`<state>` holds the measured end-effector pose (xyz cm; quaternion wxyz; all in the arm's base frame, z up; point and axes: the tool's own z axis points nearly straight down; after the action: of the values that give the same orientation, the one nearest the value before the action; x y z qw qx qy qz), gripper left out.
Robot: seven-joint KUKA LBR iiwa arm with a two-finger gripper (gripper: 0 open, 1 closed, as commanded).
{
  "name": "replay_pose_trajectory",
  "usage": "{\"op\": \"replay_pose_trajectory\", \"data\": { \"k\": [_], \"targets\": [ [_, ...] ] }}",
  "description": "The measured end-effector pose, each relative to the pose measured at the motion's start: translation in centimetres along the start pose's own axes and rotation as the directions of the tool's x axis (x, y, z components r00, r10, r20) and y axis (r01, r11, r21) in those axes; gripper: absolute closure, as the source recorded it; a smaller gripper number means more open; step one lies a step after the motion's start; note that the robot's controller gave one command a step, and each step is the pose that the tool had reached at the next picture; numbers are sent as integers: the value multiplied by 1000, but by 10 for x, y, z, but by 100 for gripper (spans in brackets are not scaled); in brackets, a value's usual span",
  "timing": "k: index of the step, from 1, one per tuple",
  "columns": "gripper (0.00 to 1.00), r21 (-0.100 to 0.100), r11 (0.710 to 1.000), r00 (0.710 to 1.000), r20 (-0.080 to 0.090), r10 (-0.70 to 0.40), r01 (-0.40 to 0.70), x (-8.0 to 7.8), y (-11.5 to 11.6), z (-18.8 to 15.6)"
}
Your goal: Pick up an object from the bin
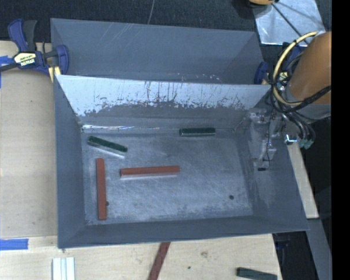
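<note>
My gripper (264,149) hangs over the bin's right sloping wall, with nothing seen in it. Closest to it, to its left, a short dark green bar (197,132) lies flat along the back of the bin floor. A red-brown bar (149,171) lies crosswise near the middle of the floor, further left and apart from the gripper.
A second dark green bar (107,145) lies tilted at the back left. Another red-brown bar (101,189) lies lengthwise along the left side of the floor. The arm's orange cover and cables stand above the bin's right rim.
</note>
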<state>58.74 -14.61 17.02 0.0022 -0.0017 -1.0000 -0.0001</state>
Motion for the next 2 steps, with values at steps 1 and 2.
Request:
{"op": "replay_pose_trajectory", "data": {
  "k": [1,2],
  "targets": [
    [0,2,1000,1000,8,-3,3,-2,0,-5],
    [0,2,999,999,16,39,-39,-18,12,43]
  ]
}}
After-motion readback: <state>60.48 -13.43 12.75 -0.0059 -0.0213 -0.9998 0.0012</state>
